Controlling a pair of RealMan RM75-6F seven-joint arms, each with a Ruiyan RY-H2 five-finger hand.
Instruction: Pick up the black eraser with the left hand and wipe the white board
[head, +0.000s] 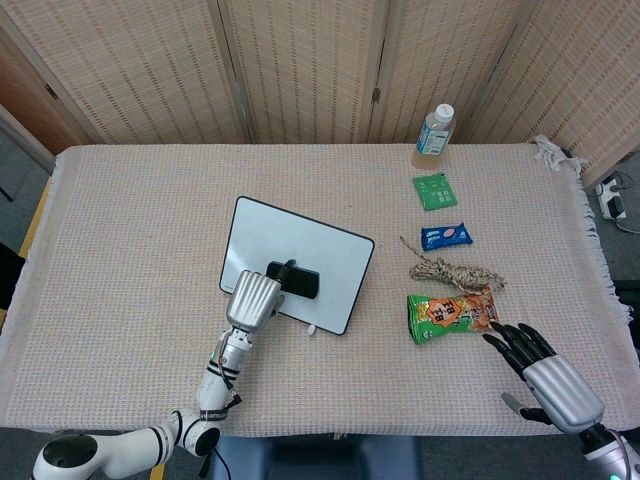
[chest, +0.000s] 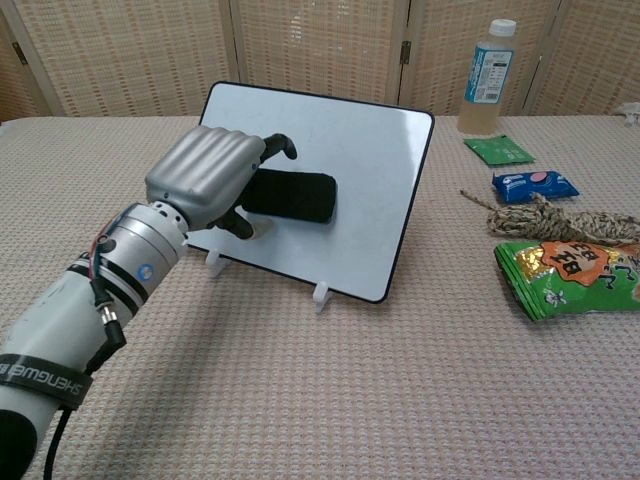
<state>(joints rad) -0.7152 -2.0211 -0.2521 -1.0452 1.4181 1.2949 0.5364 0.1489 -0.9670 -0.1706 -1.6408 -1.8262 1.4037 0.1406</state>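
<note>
1. The right hand (head: 545, 372) hovers above the table, fingers spread, holding nothing.
2. The left hand (chest: 205, 178) grips the black eraser (chest: 291, 197), pressing it against the white board (chest: 370, 170) just beyond its fingers.

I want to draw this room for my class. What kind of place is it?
Probably an indoor robot practice room, not a real classroom. A table with a woven cloth stands before folding screens, and a white board, a bottle and a snack bag are laid out on it.
</note>
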